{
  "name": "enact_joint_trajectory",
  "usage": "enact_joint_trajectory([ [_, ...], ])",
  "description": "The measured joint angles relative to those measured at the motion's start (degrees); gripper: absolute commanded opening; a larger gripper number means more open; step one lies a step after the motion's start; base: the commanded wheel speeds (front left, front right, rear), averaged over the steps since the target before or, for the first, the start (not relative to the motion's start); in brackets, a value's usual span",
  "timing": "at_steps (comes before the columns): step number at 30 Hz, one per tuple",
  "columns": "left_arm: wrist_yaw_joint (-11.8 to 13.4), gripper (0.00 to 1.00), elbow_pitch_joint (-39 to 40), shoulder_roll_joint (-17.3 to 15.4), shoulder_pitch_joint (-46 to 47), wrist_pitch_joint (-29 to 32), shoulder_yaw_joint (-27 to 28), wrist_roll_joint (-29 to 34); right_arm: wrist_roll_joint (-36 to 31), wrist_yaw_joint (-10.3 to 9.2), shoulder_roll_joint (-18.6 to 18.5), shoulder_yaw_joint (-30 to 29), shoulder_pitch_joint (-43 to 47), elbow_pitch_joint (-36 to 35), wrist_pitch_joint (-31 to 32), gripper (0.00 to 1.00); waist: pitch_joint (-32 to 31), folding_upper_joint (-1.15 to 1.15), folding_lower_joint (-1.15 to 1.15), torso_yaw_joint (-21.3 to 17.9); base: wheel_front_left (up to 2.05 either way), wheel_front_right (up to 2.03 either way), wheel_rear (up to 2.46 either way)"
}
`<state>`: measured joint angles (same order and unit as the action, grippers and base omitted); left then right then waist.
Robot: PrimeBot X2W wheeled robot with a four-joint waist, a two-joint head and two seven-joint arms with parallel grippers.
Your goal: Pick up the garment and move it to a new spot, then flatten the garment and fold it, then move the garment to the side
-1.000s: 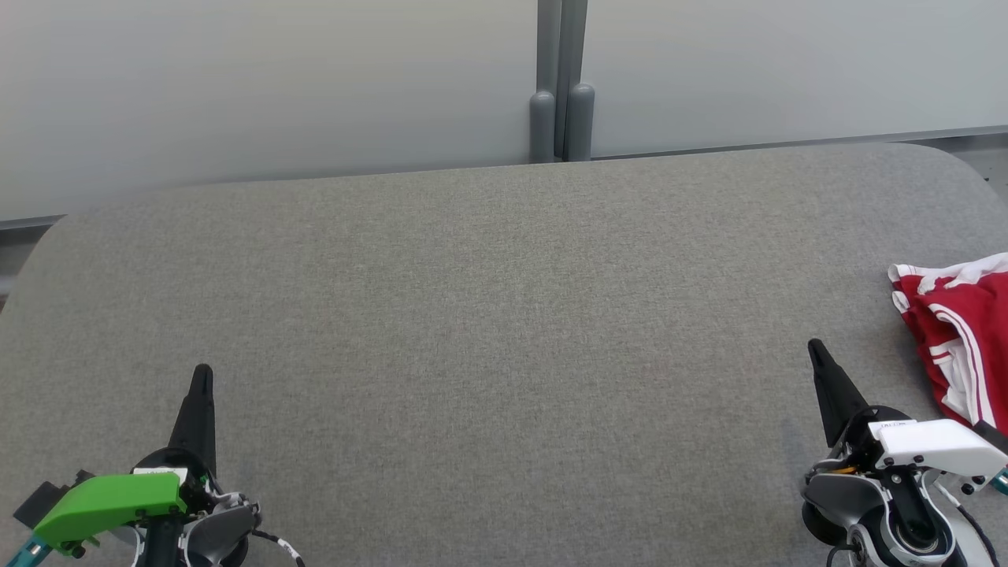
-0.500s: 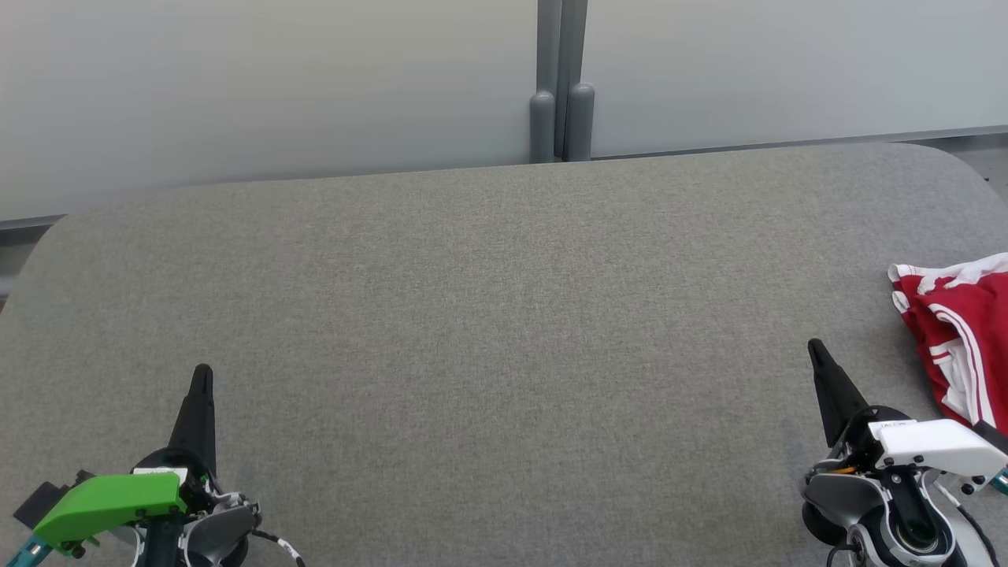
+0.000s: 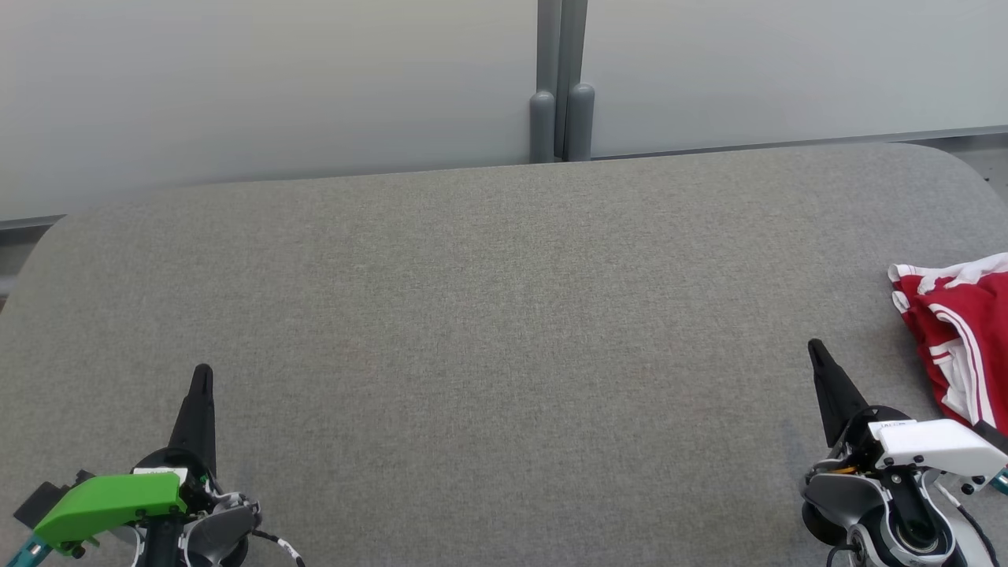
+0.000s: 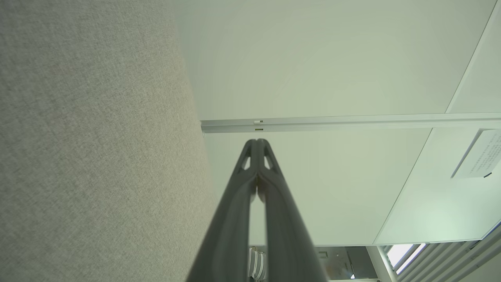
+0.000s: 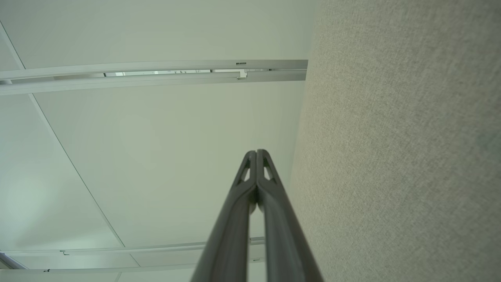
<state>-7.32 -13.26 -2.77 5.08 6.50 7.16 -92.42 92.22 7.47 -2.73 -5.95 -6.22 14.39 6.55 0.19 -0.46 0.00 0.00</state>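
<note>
A red garment (image 3: 957,331) with white stripes lies crumpled at the right edge of the grey table (image 3: 504,315), partly cut off by the head view's border. My right gripper (image 3: 815,348) rests at the lower right, just left of the garment and apart from it, fingers shut on nothing. My left gripper (image 3: 202,372) sits at the lower left, far from the garment, also shut and empty. In the wrist views the left gripper (image 4: 257,141) and the right gripper (image 5: 256,151) each show both fingers pressed together, lying sideways beside the table surface.
A pale wall panel (image 3: 268,87) with a grey post (image 3: 561,87) runs behind the table's far edge. The table's corners are rounded. Wide bare fabric (image 3: 504,354) lies between the two grippers.
</note>
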Motion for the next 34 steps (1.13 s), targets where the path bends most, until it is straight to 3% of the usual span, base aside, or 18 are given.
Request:
enact_joint_trajectory([
  [34,0.0,0.0,0.0,0.0,0.0,0.0,-0.01,0.0,0.0,0.0,0.0,0.01,0.0,0.0,0.0,0.0,0.0,0.0,0.0,0.0,0.0,0.0,0.0],
])
